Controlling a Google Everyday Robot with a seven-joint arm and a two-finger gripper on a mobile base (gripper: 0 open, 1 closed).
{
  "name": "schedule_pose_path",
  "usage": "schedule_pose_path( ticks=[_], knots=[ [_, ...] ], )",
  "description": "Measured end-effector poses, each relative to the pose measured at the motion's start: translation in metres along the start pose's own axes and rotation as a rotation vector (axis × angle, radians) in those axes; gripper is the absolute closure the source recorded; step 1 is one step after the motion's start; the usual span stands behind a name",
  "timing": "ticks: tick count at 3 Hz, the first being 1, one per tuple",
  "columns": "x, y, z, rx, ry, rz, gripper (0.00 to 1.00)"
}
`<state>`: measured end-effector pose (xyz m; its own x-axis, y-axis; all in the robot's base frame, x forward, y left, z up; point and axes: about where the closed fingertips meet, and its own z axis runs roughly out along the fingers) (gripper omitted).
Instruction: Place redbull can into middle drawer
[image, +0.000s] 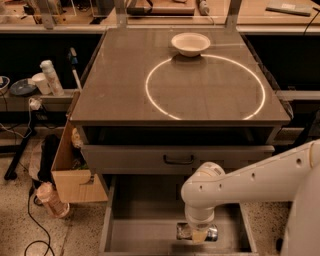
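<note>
Your end effector (198, 234) is reaching down into the wide, deep grey metal drawer (145, 235), clenching the slim silvery drink can (183, 232), which is lying sideways low over the drawer's floor, towards its right front. A round white bowl (190, 43) is sitting well apart on the brown surface (125, 85) above.

My gripper (199, 234) sits over the shiny metal redbull can (212, 233) in the matt grey metal middle drawer (145, 220) (tabletop (125, 100) glossy).
</note>
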<state>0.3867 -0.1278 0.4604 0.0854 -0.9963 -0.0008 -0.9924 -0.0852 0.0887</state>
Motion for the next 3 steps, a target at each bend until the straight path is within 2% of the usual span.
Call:
schedule_pose_path(
  ticks=[1, 2, 3],
  knots=[
    [-0.0001, -0.0001, 0.0147, -0.034, 0.008, 0.003, 1.00],
    [-0.0002, 0.0000, 0.0169, -0.039, 0.009, 0.003, 1.00],
    [-0.0002, 0.0000, 0.0169, -0.039, 0.009, 0.003, 0.82]
  ],
)
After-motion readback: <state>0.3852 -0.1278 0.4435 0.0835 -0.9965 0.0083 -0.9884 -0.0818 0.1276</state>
